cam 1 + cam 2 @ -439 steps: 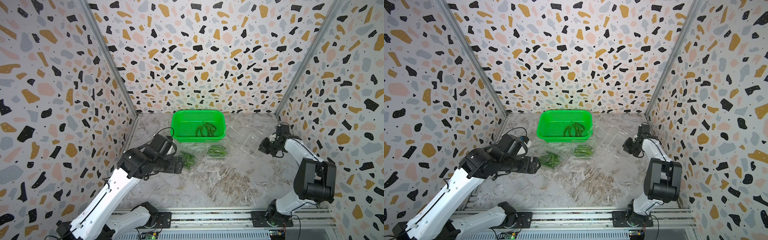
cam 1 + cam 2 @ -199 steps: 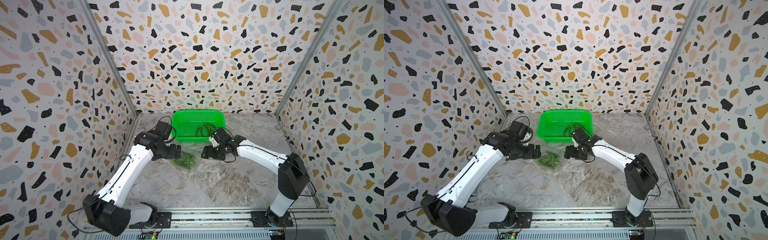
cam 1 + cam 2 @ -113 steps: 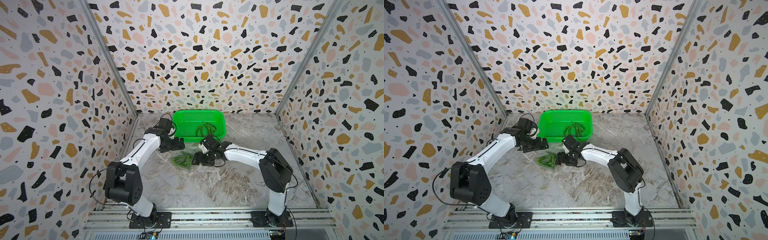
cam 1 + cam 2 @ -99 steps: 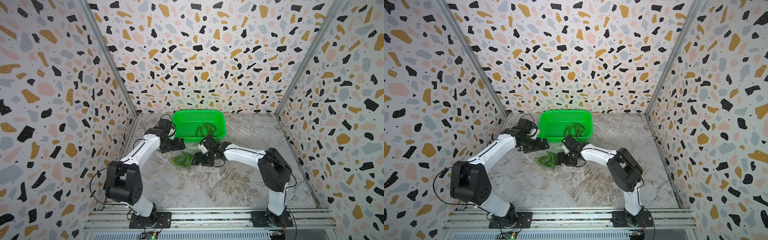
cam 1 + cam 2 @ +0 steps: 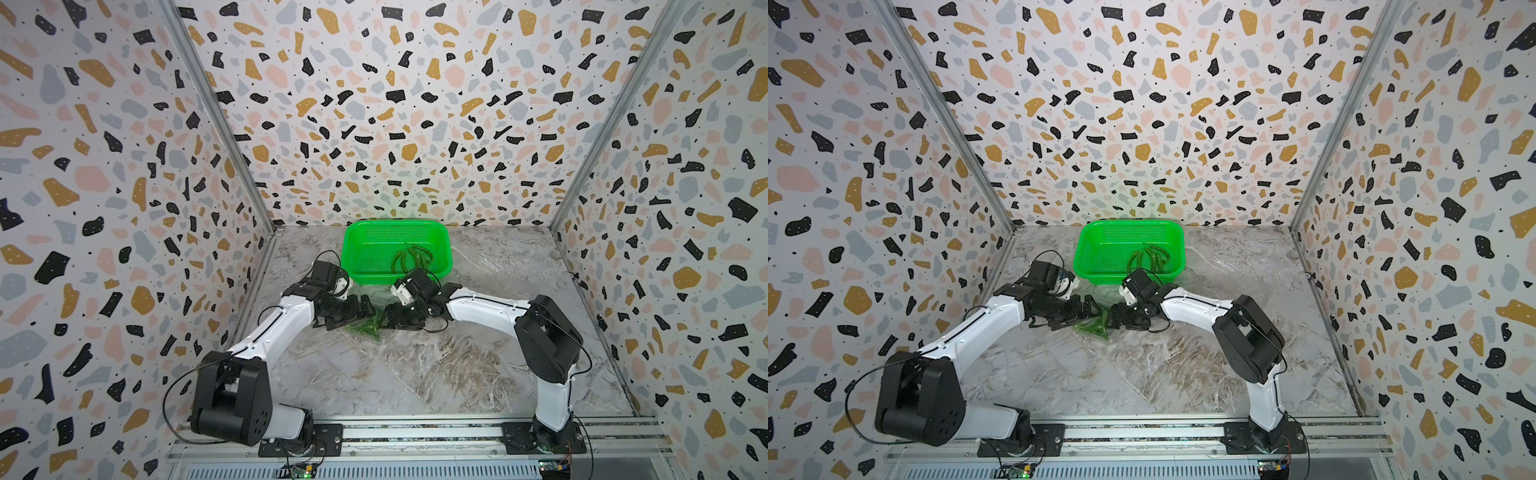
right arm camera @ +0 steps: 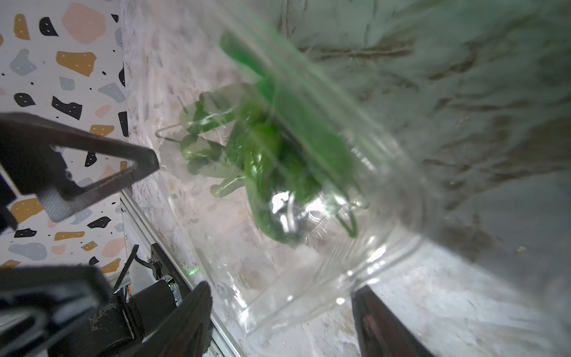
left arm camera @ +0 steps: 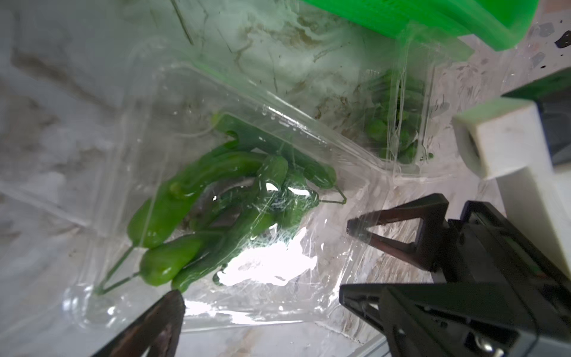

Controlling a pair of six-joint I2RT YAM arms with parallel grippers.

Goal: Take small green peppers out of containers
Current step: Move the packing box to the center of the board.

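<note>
Holding peppers: clear pack (image 5: 370, 332) on the desk (image 5: 457, 374), at 7 o'clock of the green basket (image 5: 353, 249); small green peppers (image 7: 191, 197) inside.
Left end effector (image 5: 371, 309): spread wide, at the pack's 10 o'clock.
Right end effector (image 5: 390, 318): spread, at the pack's 2 o'clock.
Green basket: several loose peppers (image 5: 411, 257).

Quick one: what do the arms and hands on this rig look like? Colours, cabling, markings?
Both match. The left arm and right arm have white link shells, bulky black joint housings, black bases mounted on an aluminium rail. Thin black cables loop loosely off each. The left hand and right hand are black with dark, open-triangle fingers; a white block sits behind each. No markings legible.
</note>
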